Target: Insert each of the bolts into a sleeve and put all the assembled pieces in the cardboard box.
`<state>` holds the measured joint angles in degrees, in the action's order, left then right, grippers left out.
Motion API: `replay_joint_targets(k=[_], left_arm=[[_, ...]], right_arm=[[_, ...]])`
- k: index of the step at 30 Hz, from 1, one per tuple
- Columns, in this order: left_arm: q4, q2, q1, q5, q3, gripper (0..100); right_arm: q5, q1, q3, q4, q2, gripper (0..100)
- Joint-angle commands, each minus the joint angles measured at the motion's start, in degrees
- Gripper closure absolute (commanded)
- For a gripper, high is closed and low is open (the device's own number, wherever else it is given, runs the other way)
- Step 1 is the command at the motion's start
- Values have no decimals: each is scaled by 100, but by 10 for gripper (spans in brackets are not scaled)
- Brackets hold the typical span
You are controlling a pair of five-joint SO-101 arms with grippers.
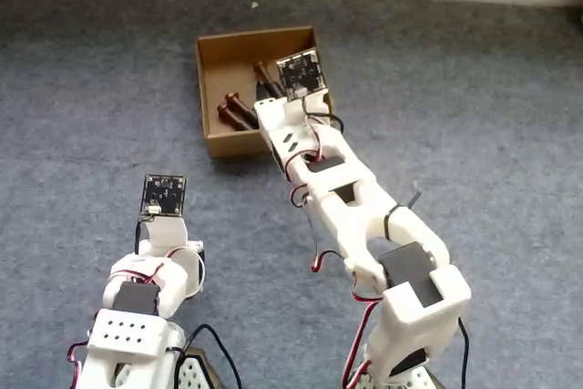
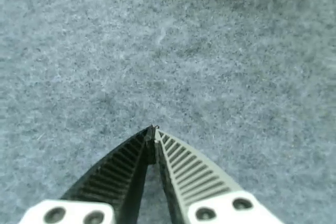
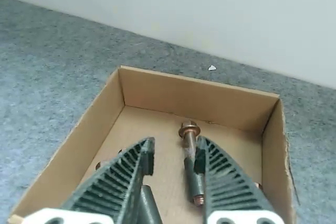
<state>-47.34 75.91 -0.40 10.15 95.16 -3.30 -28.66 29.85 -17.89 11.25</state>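
The cardboard box (image 1: 208, 88) sits on the grey carpet at the far middle, and several copper bolts in dark sleeves (image 1: 232, 114) lie in it. My right gripper (image 3: 176, 142) hangs open over the box (image 3: 199, 95), pointing mostly forward. One bolt in its sleeve (image 3: 190, 153) lies on the box floor between the fingers, close to one of them. Ends of other pieces (image 3: 257, 186) peek out beside the fingers. My left gripper (image 2: 154, 128) is shut on nothing, low over bare carpet at the near left, where its arm (image 1: 150, 271) is folded back.
Grey carpet (image 1: 474, 116) surrounds the box on all sides. A pale wall (image 3: 210, 9) runs just behind the box. A tiny light scrap (image 3: 211, 67) lies on the carpet near the wall. The right arm (image 1: 355, 207) stretches diagonally from the near right to the box.
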Motion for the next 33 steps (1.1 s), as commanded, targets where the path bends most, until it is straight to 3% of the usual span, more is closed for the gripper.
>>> replay_joint_targets(k=[1,5,10,18,33], left_arm=[[114,57,-92,-53,-4,994],[114,57,-92,-53,-4,994],[114,57,-92,-53,-4,994],[114,57,-92,-53,-4,994],[114,57,-92,-53,-4,994]], right_arm=[[-35,-110,189,57,-813,882],[-44,-171,875,57,-1789,889],[-35,-84,1358,470,-2703,997],[-26,295,2000,1666,-4154,993],[-26,998,4444,3002,-7609,993]])
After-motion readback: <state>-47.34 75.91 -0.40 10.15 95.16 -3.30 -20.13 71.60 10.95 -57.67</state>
